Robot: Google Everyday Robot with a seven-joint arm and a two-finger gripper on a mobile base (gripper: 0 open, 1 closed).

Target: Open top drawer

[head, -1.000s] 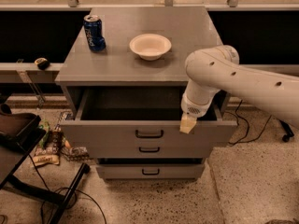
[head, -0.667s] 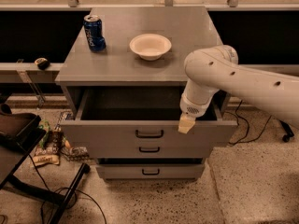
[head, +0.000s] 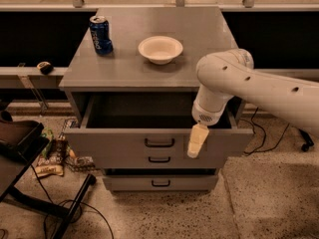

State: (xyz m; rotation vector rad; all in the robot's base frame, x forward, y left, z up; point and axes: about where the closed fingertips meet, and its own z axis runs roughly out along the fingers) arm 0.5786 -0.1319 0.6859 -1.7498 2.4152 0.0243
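One top drawer (head: 112, 143) stands pulled out. The gripper (head: 197, 142) hangs before its front panel. How far it is open cannot be told.

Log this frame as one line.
task: open top drawer | state: open, interior exposed | gripper: over front panel, right of handle

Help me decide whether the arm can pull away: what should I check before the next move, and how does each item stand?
1. top drawer pulled out, interior showing: ok.
2. gripper apart from the handle, hanging to its right in front of the drawer's panel: ok.
3. Drawer contents: cannot tell, interior dark.
4. can upright on the cabinet top: ok.
5. bowl upright, away from the edges: ok.
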